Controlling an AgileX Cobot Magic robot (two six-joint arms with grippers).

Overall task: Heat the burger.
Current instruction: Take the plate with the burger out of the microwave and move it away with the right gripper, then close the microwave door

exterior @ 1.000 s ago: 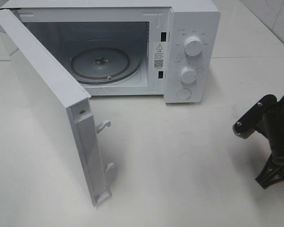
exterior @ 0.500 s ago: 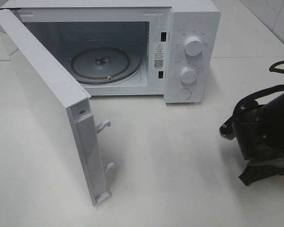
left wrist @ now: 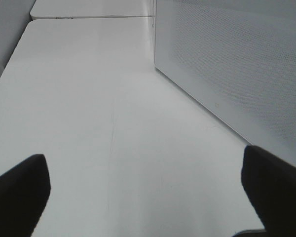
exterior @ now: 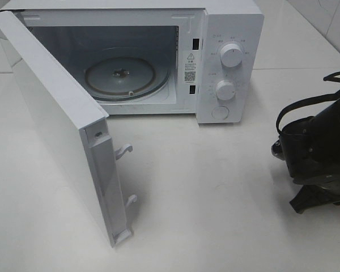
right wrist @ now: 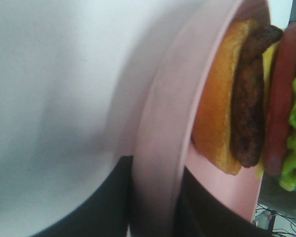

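The burger (right wrist: 246, 98), with an orange bun, dark patty, red slice and green lettuce, sits on a pink plate (right wrist: 158, 148) in the right wrist view, seen edge-on. My right gripper (right wrist: 155, 192) is shut on the plate's rim, one dark finger (right wrist: 103, 202) on each side. From the high camera only the black right arm (exterior: 317, 153) shows at the right edge; burger and plate are hidden there. My left gripper (left wrist: 148, 197) is open over bare table beside the microwave door (left wrist: 237, 64).
The white microwave (exterior: 232, 34) stands at the back with its door (exterior: 51, 113) swung wide toward the front left. Its cavity holds a bare glass turntable (exterior: 122, 76). White tabletop (exterior: 204, 187) stretches between door and right arm.
The right arm has risen and turned at the right edge, so more of its black body and cable shows. The microwave, door and left gripper have not moved.
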